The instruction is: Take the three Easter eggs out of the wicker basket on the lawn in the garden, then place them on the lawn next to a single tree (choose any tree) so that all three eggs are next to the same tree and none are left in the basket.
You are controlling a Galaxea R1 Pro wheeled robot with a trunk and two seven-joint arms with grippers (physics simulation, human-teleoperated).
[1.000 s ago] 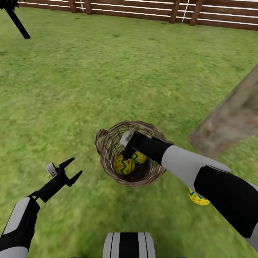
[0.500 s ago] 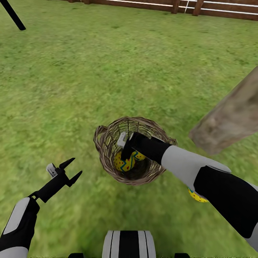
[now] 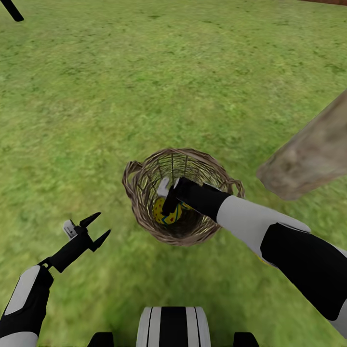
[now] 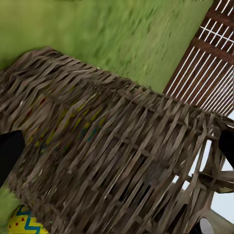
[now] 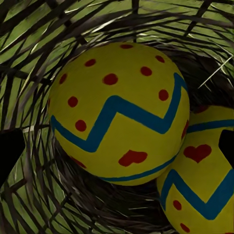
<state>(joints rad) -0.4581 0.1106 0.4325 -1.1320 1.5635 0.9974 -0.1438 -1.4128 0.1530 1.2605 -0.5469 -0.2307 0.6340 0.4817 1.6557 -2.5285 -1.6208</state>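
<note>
The right gripper (image 3: 166,202) is reaching down into the wicker basket (image 3: 140,179) on the lawn (image 3: 144,86), fingers spread wide around the nearer Easter egg (image 5: 119,119), not gripping it. A second egg (image 5: 202,190) is lying against it. Two eggs are left to remove. The tree (image 3: 313,154) is standing near the basket. The left gripper (image 3: 99,227) is hovering wide and empty.

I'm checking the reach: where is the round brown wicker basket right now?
In the head view the round brown wicker basket sits on the green lawn, centre frame, left of the grey-brown tree trunk, with the right gripper reaching inside over a yellow egg.
</note>
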